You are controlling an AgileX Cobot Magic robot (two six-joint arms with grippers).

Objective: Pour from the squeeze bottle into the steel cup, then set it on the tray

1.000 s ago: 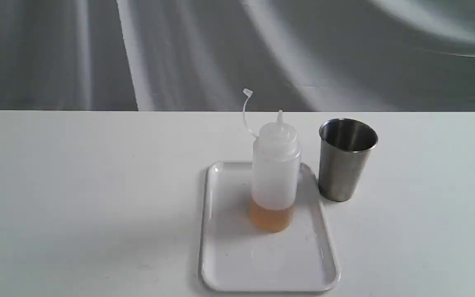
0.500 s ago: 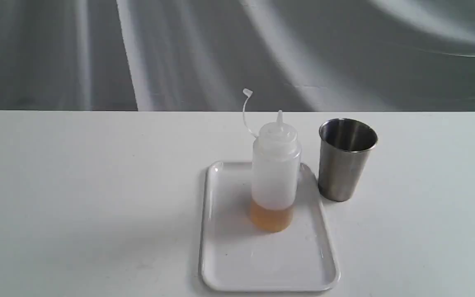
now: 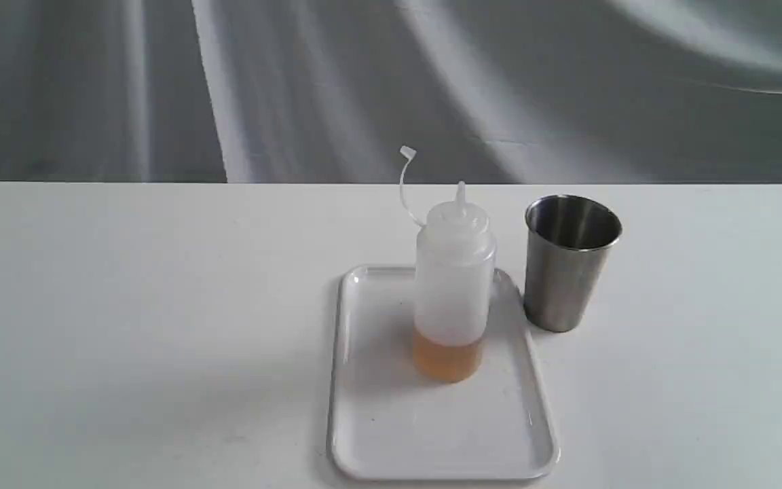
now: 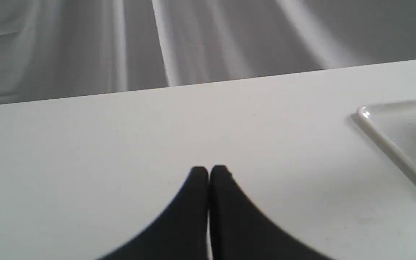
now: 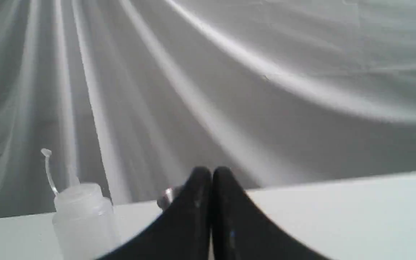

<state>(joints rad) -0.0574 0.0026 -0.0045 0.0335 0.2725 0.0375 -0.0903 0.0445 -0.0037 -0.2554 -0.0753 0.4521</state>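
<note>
The squeeze bottle (image 3: 454, 285) stands upright on the white tray (image 3: 391, 435), with amber liquid in its bottom part and its cap strap curling up to the left. Just right of the tray's far corner stands the steel cup (image 3: 569, 261) on the table. Neither gripper shows in the exterior view. In the left wrist view my left gripper (image 4: 209, 169) is shut and empty above bare table, with a corner of the tray (image 4: 385, 135) off to one side. My right gripper (image 5: 211, 170) is shut and empty; beyond it I see the bottle's top (image 5: 81, 213) and a sliver of the cup's rim (image 5: 166, 196).
The white table (image 3: 126, 326) runs to a back edge against a draped grey cloth (image 3: 296, 81). Its right end shows at the far right of the exterior view.
</note>
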